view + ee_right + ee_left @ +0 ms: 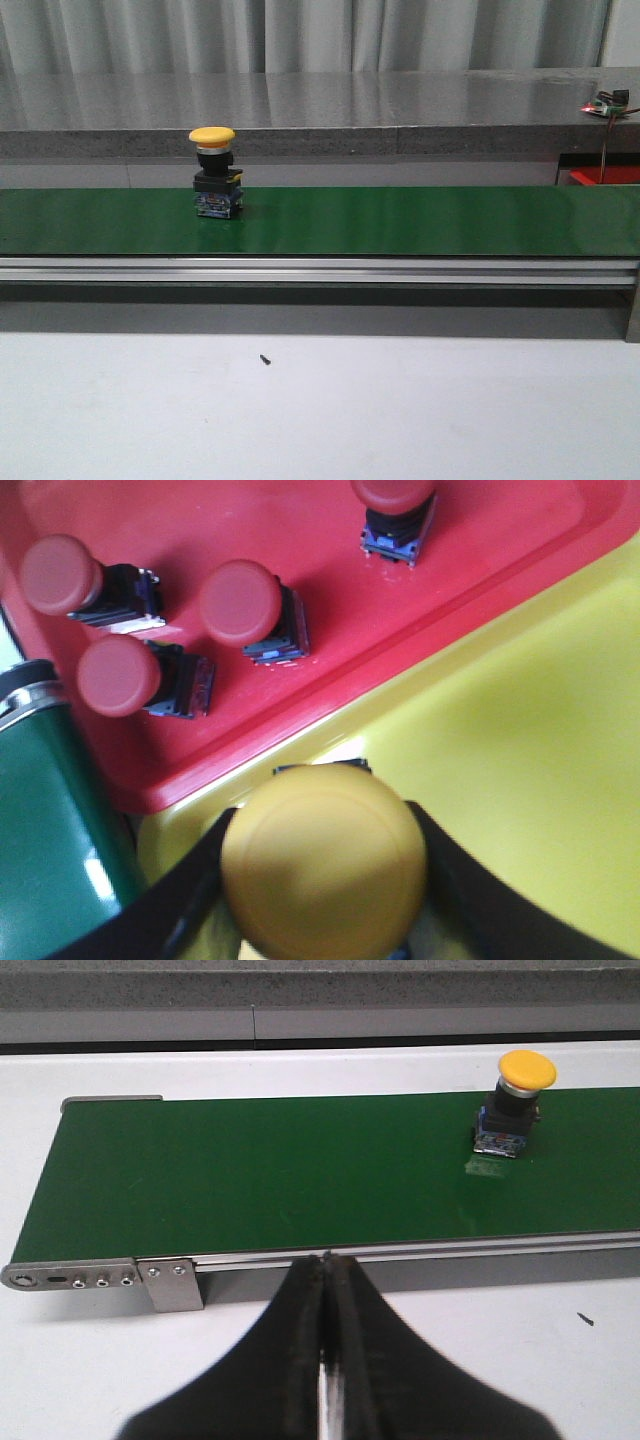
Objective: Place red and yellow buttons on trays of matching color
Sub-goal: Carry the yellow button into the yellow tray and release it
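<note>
Fingers of the right gripper [325, 880] squeeze a yellow button [323, 860] above the yellow tray [520, 740], beside the red tray [250, 520]. Left gripper [325, 1350] is pressed closed, holding nothing, high before the green belt [260, 1175]. Another yellow button [215, 172] stands there, left of middle.

We see a smooth green conveyor belt [400, 220] with a soft sheen, running in a brushed aluminium rail [320, 270], on a matt white tabletop [400, 410]. The glossy red plastic tray [300, 540] and glossy yellow plastic tray [530, 730] look smooth. The yellow mushroom-capped plastic button [323, 858] looks satin, and so do the red plastic-capped buttons [240, 602].
</note>
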Robot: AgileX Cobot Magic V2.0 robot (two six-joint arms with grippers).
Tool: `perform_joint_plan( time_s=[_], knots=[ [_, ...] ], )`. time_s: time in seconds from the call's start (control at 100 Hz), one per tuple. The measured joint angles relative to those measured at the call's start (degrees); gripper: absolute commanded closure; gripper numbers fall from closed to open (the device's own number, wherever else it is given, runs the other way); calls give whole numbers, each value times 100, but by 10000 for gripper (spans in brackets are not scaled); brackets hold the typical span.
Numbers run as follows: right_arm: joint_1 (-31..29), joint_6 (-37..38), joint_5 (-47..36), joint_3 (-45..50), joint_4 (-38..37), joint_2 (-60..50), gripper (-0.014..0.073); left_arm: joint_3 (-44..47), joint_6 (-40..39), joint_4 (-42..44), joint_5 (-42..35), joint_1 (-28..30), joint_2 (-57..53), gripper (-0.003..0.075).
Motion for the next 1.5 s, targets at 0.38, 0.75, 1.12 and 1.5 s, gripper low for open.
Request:
perform_joint_plan(
  time_s=[0.38, 0.75, 1.12, 1.5],
  knots=[
    [-89, 13, -335, 0, -10, 1005, 593, 0, 0, 0, 0, 0, 0, 740],
    [-89, 24, -443, 0, -157, 1321, 593, 0, 0, 0, 0, 0, 0, 740],
    [-89, 130, -500, 0, -493, 1329, 593, 0, 0, 0, 0, 0, 0, 740],
    [-89, 145, -527, 0, -506, 1579, 472, 0, 0, 0, 0, 0, 0, 740]
  ],
)
